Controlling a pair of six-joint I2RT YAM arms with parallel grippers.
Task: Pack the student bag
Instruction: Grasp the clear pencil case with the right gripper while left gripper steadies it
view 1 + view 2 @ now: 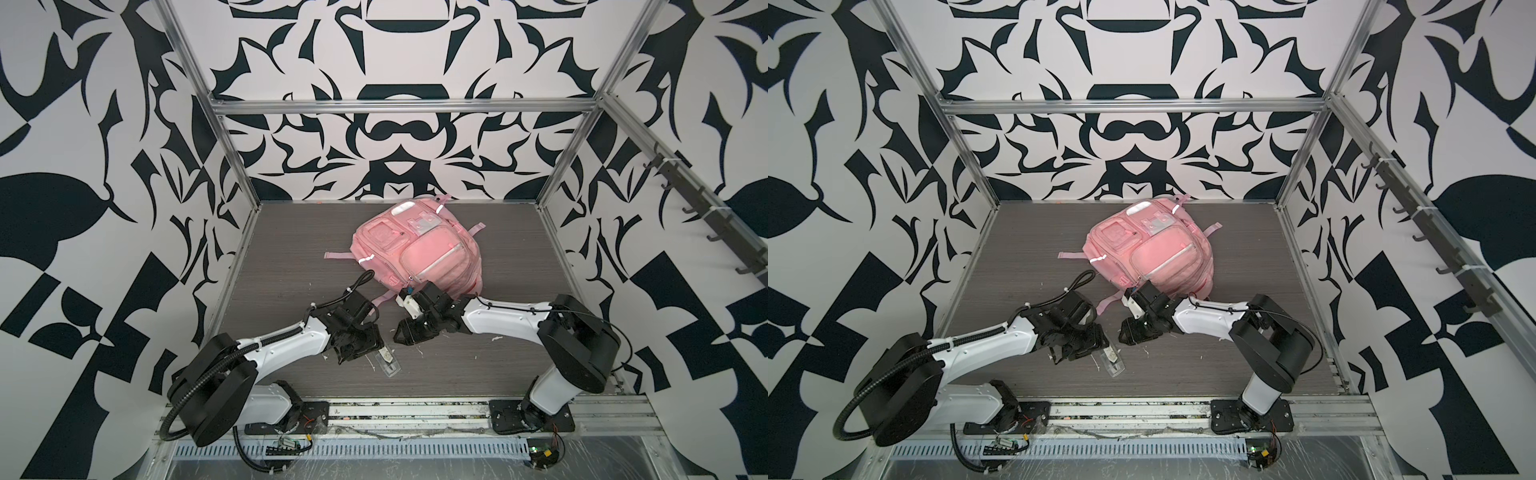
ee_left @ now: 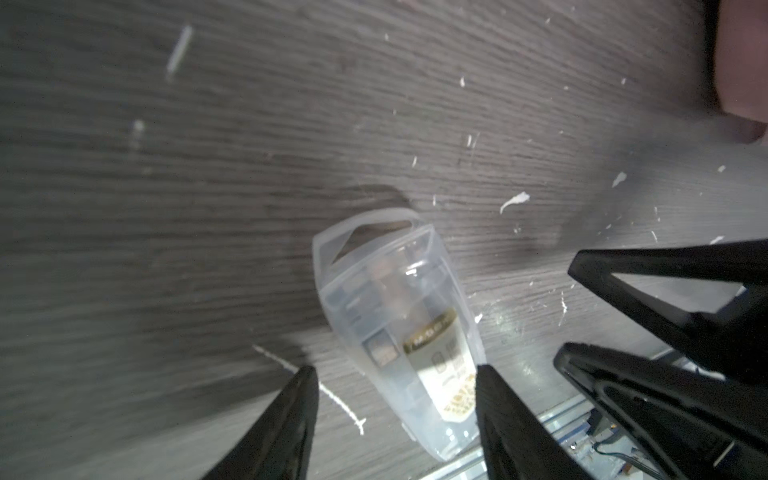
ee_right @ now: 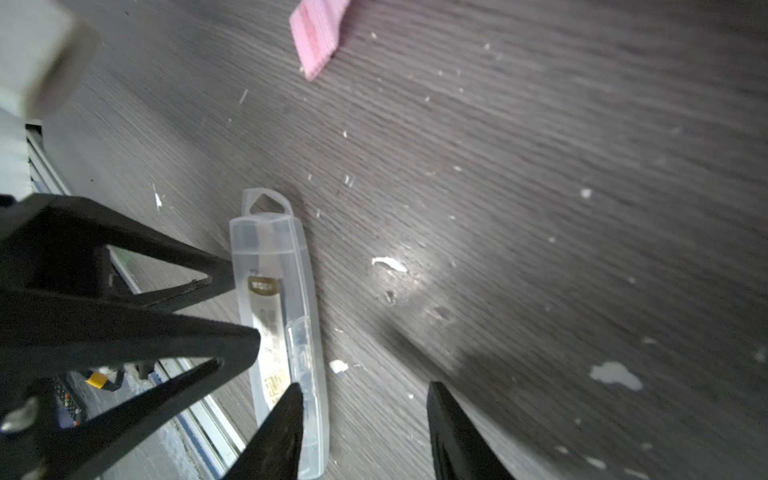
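Note:
The student bag [image 1: 415,249] [image 1: 1150,249] is a pink backpack lying front up at the back middle of the table, zipped pockets showing. A clear plastic case [image 1: 386,362] [image 1: 1113,362] [image 2: 395,316] [image 3: 282,316] with a labelled item inside lies flat near the front. My left gripper [image 1: 361,353] [image 1: 1079,353] [image 2: 395,374] is open and straddles the case's near end, with a gap on one side. My right gripper [image 1: 397,332] [image 1: 1124,332] [image 3: 363,390] is open just beside the case, the case's edge showing inside its left finger and the rest bare table.
A pink strap end [image 3: 318,37] [image 1: 384,297] of the bag trails on the dark wood-grain table [image 1: 291,291] just behind both grippers. White flecks litter the surface. The metal rail [image 1: 415,411] runs along the front edge, close to the case.

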